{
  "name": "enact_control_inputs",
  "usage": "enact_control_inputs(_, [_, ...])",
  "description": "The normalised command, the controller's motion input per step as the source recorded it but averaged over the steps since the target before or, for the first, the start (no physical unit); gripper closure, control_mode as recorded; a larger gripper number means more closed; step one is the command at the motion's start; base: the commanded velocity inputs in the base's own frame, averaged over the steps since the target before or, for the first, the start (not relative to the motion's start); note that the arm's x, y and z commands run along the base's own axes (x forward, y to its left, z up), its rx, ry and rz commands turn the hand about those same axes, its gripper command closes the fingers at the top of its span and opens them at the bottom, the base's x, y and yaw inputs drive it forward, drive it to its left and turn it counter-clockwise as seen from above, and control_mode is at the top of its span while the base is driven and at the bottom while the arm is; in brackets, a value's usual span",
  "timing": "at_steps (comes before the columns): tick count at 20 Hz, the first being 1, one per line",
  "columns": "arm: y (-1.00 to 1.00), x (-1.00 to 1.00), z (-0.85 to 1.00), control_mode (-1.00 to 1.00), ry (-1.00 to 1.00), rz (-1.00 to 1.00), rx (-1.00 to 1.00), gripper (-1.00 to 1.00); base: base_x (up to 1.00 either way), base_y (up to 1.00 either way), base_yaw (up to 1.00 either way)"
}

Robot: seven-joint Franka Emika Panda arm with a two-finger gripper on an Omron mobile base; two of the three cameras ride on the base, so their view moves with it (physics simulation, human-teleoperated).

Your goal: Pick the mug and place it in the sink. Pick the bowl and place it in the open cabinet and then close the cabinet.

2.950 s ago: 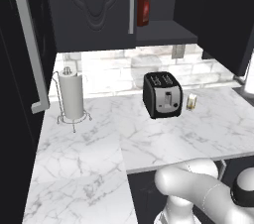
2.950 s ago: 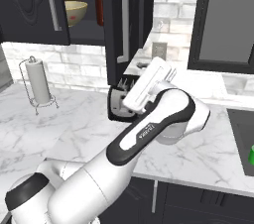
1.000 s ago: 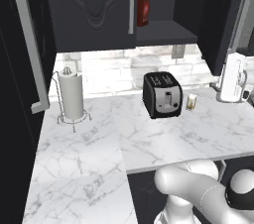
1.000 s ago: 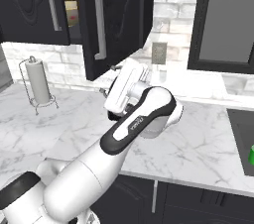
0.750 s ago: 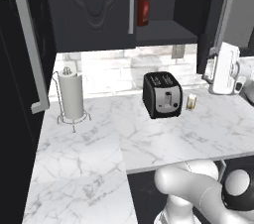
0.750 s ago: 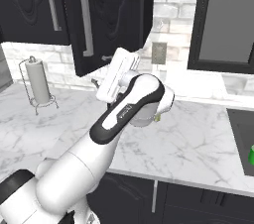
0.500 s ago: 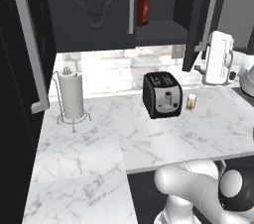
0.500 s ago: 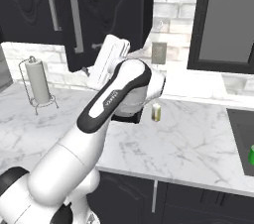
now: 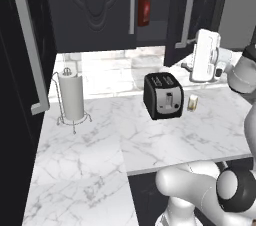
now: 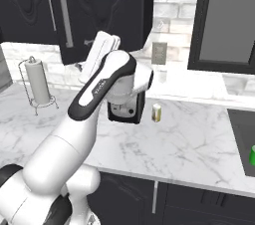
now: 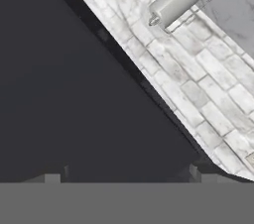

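Marble bench (image 9: 165,140) is lying below; jaws standing apart, pressing the cabinet (image 10: 104,10) door: stiff, heavy-swinging panel, best pushed flat near its handle (image 10: 63,10).

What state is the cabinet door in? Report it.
Nearly shut: the cabinet door still stands slightly ajar, with the red bottle visible in the gap.
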Motion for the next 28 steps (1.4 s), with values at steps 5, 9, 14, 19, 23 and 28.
enact_control_inputs(5, [0.40,0.38,0.00,-1.00,0.00,-0.13,0.00,-1.00,0.00,0.00,0.00])
enact_control_inputs(9, [0.39,0.40,0.00,-1.00,0.00,-0.17,0.00,-1.00,0.00,0.00,0.00])
enact_control_inputs(14, [0.44,0.41,0.00,-1.00,0.01,-0.21,0.00,-1.00,0.00,0.00,0.00])
enact_control_inputs(19, [0.40,0.53,0.00,-1.00,0.08,-0.21,0.00,-1.00,0.00,0.00,0.00])
enact_control_inputs(23, [0.33,0.51,0.00,-1.00,0.15,-0.19,0.00,-1.00,0.00,0.00,0.00])
enact_control_inputs(28, [0.16,0.56,0.00,-1.00,0.24,-0.17,0.00,-1.00,0.00,0.00,0.00])
